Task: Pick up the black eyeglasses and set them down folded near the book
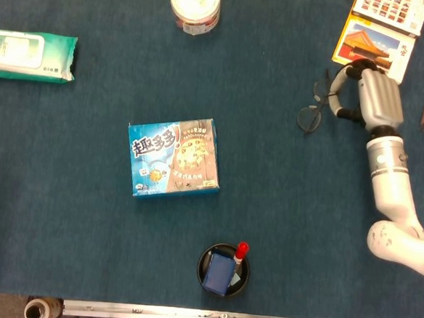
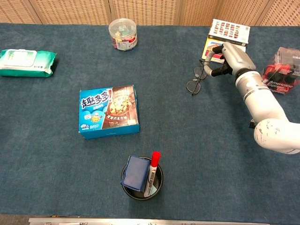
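I am at the folding step: my right hand (image 1: 362,93) hovers over the dark blue table (image 1: 83,230) at its far right, just beside the black eyeglasses (image 1: 316,104), to push their open arm in. My fingers (image 2: 216,60) are curled inward with a gap between them and the thumb, and they grip nothing that I can see. The eyeglasses lie flat on the cloth, just to the left of my fingertips; whether they touch I cannot tell. The book (image 1: 381,29) lies just beyond my hand, at the far edge. Next, I judge, I must finish folding the thin frame, then open my hand and draw back, leaving it near the book.
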